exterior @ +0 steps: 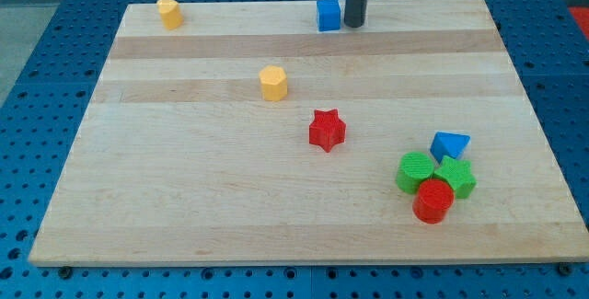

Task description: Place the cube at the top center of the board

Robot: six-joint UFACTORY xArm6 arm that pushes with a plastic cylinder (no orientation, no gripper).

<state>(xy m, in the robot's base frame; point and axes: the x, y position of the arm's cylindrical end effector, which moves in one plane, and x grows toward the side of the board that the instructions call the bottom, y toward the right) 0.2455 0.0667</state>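
Tip (353, 25) is just beside blue cube (328, 15) at board's (184, 216) top center.

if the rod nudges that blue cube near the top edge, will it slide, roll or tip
The blue cube will probably slide rather than roll, since it rests on a flat face on the smooth wooden board. It looks squat, so tipping seems unlikely. My tip sits right beside its right side, so an off-centre push may spin it a little.

Blue cube (329, 15) at top centre of surface (184, 189), my tip (354, 25) just beside its right. Red star (326, 130) mid-board; green, red, blue cluster lower right.
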